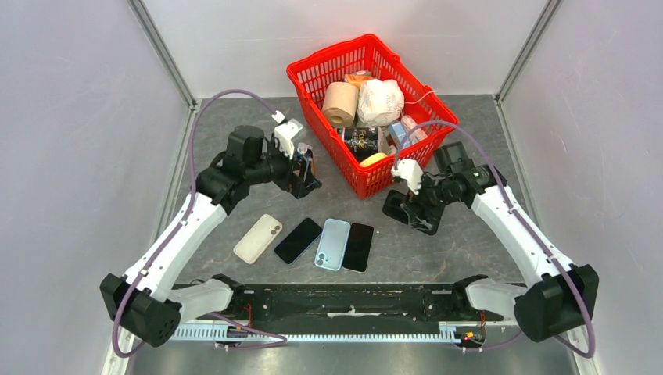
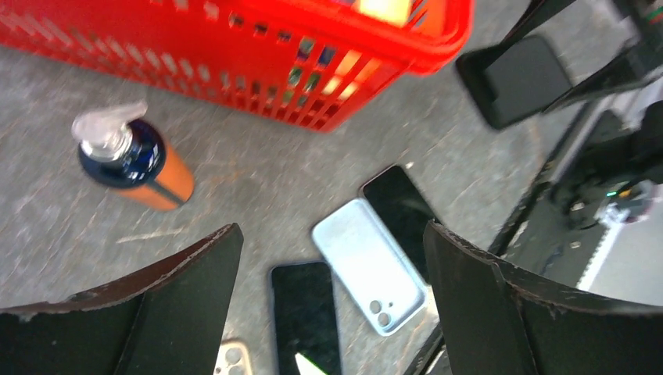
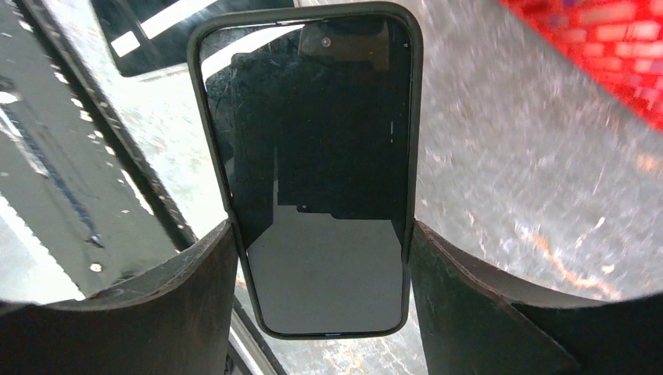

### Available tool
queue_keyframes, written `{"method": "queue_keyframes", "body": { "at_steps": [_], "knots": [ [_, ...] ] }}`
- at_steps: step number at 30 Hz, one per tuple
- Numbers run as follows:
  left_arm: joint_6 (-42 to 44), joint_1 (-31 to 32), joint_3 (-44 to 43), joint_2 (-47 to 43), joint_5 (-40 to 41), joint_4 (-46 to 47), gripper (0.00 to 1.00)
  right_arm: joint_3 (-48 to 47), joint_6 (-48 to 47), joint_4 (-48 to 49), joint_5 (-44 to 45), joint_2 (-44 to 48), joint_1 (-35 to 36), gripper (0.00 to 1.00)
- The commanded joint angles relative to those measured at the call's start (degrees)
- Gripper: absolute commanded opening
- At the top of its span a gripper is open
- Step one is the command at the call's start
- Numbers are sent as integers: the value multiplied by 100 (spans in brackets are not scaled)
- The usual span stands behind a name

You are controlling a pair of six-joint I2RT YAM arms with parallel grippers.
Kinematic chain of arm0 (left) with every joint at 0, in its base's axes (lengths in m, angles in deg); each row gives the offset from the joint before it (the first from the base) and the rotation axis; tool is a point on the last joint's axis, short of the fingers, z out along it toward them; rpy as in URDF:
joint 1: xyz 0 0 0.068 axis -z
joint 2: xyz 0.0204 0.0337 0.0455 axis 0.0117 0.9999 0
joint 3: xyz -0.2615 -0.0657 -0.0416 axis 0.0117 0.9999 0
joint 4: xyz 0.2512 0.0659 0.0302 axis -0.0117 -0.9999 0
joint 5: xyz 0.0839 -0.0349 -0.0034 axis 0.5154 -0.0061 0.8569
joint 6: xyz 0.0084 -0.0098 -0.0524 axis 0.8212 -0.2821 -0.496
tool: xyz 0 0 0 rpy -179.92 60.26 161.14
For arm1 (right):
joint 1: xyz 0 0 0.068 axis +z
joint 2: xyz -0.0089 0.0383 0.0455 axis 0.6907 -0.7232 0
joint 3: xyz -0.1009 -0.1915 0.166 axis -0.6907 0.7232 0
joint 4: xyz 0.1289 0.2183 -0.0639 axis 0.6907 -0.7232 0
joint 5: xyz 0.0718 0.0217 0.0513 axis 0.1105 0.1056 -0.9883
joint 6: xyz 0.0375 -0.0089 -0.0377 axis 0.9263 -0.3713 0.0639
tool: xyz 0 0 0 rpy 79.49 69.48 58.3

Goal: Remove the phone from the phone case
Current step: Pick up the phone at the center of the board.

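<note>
My right gripper (image 3: 320,250) is shut on a phone in a black case (image 3: 309,172), screen facing the camera, with one finger on each long edge. In the top view the right gripper (image 1: 408,205) holds the cased phone (image 1: 396,206) well above the table, in front of the basket. The cased phone also shows in the left wrist view (image 2: 516,78). My left gripper (image 1: 305,178) is open and empty, and hovers beside a pump bottle (image 1: 303,156). In the left wrist view the left gripper (image 2: 332,238) has its jaws wide apart above the table.
A beige case (image 1: 259,237), a black phone (image 1: 298,240), a light-blue case (image 1: 333,244) and another black phone (image 1: 359,246) lie in a row on the table. A red basket (image 1: 313,74) of goods stands at the back. The bottle (image 2: 133,156) is blue and orange.
</note>
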Motion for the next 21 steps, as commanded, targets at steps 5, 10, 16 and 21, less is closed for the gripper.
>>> {"method": "queue_keyframes", "body": {
  "at_steps": [5, 10, 16, 21],
  "knots": [
    [-1135, 19, -1159, 527, -1300, 248, 90, -1685, 848, -377, -242, -134, 1130, 0],
    [-1948, 53, -1327, 778, -1969, 519, 89, -2530, 1078, -459, -263, -346, 1643, 0],
    [-3301, 61, -1555, 1104, -2521, 1123, 89, -3495, 967, -577, 141, -757, 1965, 0],
    [-4204, 64, -1679, 1422, -2836, 1483, 87, -4059, 898, -530, 574, -1116, 2137, 0]
  ]
}}
